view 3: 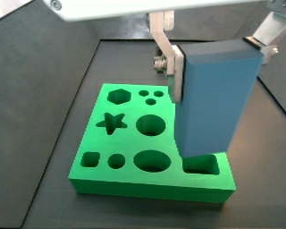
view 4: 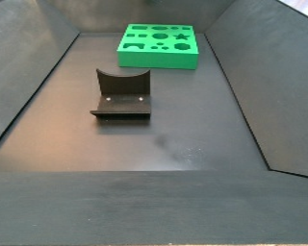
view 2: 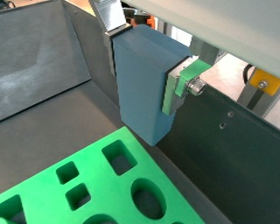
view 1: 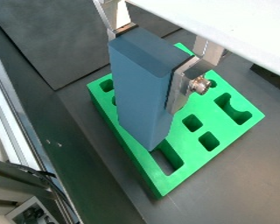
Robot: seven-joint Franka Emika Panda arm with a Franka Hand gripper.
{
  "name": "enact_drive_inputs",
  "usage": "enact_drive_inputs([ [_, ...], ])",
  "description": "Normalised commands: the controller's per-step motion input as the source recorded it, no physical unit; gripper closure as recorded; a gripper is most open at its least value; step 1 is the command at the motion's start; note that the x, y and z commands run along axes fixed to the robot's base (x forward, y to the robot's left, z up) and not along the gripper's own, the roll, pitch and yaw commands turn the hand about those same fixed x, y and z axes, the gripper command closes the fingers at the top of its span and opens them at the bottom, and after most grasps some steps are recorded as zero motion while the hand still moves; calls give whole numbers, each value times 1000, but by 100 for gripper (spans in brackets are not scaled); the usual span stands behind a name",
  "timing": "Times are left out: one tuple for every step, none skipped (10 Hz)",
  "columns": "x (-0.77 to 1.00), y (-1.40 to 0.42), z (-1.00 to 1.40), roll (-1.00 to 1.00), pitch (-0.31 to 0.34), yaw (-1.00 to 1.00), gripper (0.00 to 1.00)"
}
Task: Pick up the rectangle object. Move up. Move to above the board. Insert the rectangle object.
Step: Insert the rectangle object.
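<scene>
The claw (view 1: pixel 154 74) is clenched on the rectangle object (view 1: pixel 143 87), its silver finger plates (view 1: pixel 184 83) pressed against the slim faces of the steel-blue block, which hangs upright over the board (view 1: pixel 241 118) in both wrist views. In a side view the rectangle object (view 3: pixel 214 98) stands tall in front of the board's near right corner, its lower end still in the air. The board (view 3: pixel 104 174) is a thick bright-green slab holding a star hole (view 3: pixel 110 122), a hexagon hole (view 3: pixel 118 93), several round holes (view 3: pixel 150 123) and small square ones, all of them without pieces inside. It lies flat on a dark matte floor (view 4: pixel 183 135) enclosed by sloping dark grey walls (view 4: pixel 28 58). In a side view the board (view 4: pixel 160 60) sits at the far end of that floor, and the fixture (view 4: pixel 120 96), a dark bracket on its base plate, stands nearer the camera, apart from the board; the claw does not show there.
</scene>
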Motion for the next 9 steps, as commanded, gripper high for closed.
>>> enact_drive_inputs([
  [317, -31, -183, 97, 0, 0, 100],
  [351, 0, -249, 136, -7, 0, 100],
  [334, 0, -266, 123, -1, 0, 100],
  [254, 0, -249, 140, -7, 0, 100],
  [243, 0, -254, 176, 0, 0, 100],
  [171, 29, -249, 187, 0, -40, 100],
  [134, 77, -214, 201, 0, -69, 100],
  [23, 109, -197, 200, 0, -80, 100],
  [63, 69, -194, 213, 0, -106, 100],
])
